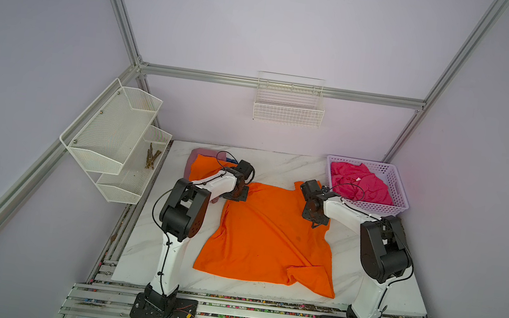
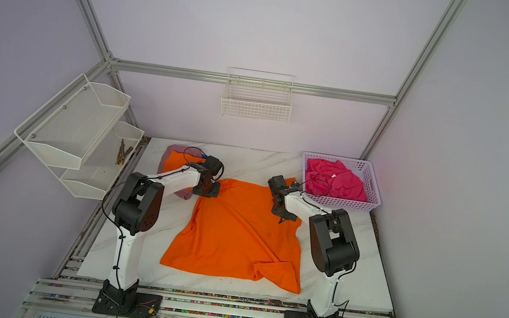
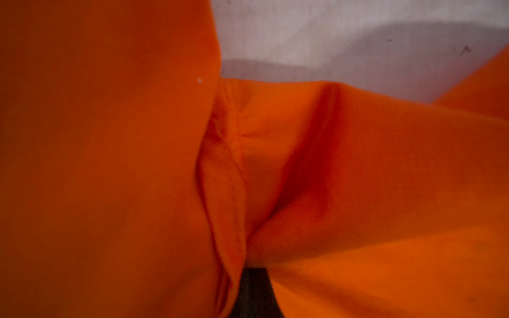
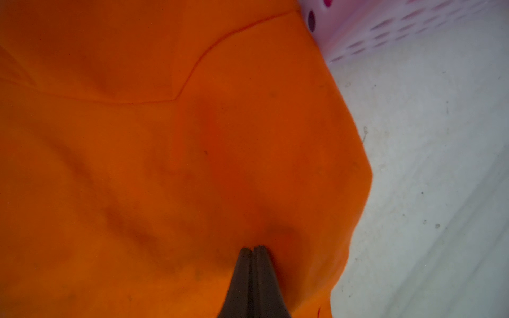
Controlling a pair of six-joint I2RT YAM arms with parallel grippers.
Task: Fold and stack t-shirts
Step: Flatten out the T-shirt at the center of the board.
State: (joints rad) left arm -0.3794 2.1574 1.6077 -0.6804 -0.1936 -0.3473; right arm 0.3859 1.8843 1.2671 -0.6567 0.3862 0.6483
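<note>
Left gripper (image 1: 236,195): jaws together, clamped on the far left corner of the spread orange t-shirt (image 1: 266,235). In the left wrist view the cloth (image 3: 358,179) rises in folds that meet at the dark fingertip (image 3: 253,289).

Right gripper (image 1: 314,219): jaws pressed together with no gap seen between them in the right wrist view (image 4: 252,249). Creases in the orange cloth (image 4: 165,165) run into the tips, so it reads as a pinch on the shirt's far right shoulder area.

Shirt position: the far edge spans between the two grippers. The body lies on the marble table (image 1: 279,166), running from the grippers toward the arm bases. The near corner on the right gripper's side is flipped over itself.

Beyond the left gripper, on its outer side: second orange t-shirt (image 1: 203,168), lying on a mauve-pink t-shirt (image 1: 195,153), partly hidden by the arm.

Just beyond the right gripper, on its outer side: lavender basket (image 1: 399,189) holding a crumpled hot pink t-shirt (image 1: 360,183). The basket wall (image 4: 385,30) sits just beside the orange cloth.
</note>
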